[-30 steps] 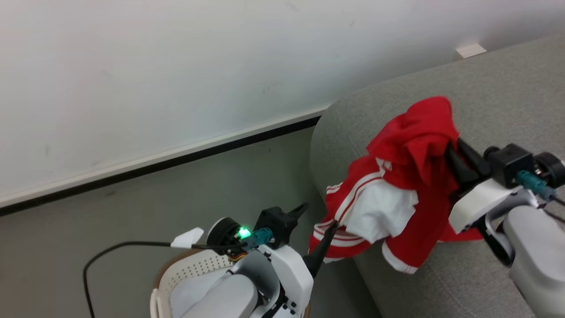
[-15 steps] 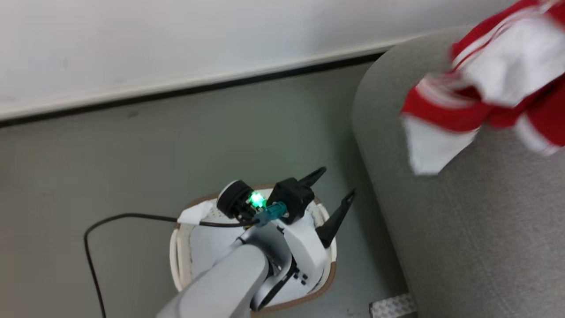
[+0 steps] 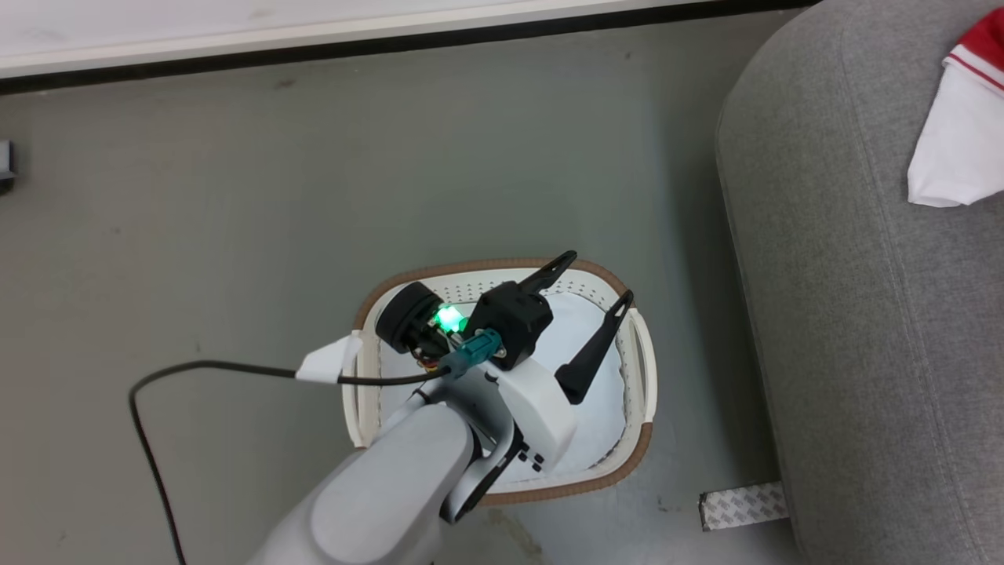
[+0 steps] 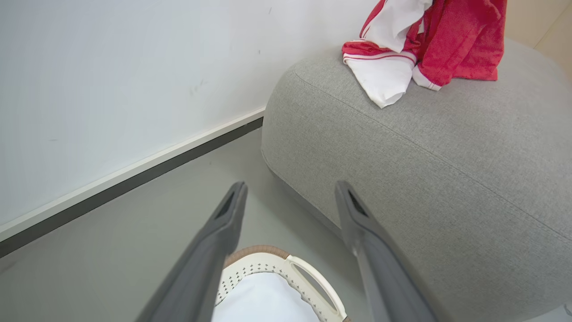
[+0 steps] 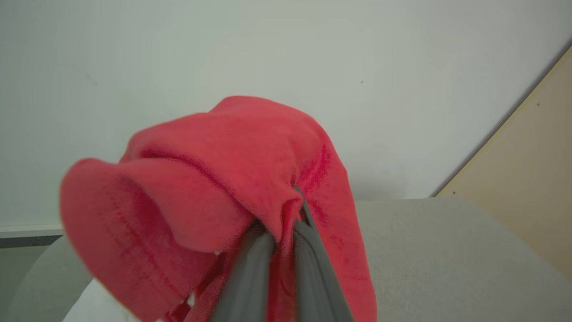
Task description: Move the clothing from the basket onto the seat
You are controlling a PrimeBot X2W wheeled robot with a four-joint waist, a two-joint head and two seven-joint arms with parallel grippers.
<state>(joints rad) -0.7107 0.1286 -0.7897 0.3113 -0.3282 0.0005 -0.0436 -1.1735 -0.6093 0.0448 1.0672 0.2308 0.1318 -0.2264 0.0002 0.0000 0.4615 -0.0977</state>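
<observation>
The clothing [image 4: 456, 40], red with white panels and striped cuffs, lies bunched on the grey seat [image 4: 424, 156]; one white corner [image 3: 953, 149] reaches the head view's upper right. My right gripper [image 5: 281, 228] is shut on a red fold of the clothing [image 5: 214, 179], lifting it above the seat [image 5: 447, 259]. My left gripper [image 3: 600, 276] hangs open over the basket [image 3: 486, 265] with nothing between its fingers. In the left wrist view the left gripper [image 4: 291, 185] points over the basket's rim [image 4: 286, 264] toward the seat.
A pale flat pad [image 3: 604, 392] lies inside the basket. A black cable [image 3: 157, 392] loops over the grey floor to my left arm. A patterned metal plate [image 3: 741, 506] sits by the seat's base. The white wall's dark baseboard [image 3: 314, 51] runs behind.
The head camera has tipped down, shifting the whole picture. My left gripper, beside the garment's hem a second ago, now hangs apart from it over the basket.
</observation>
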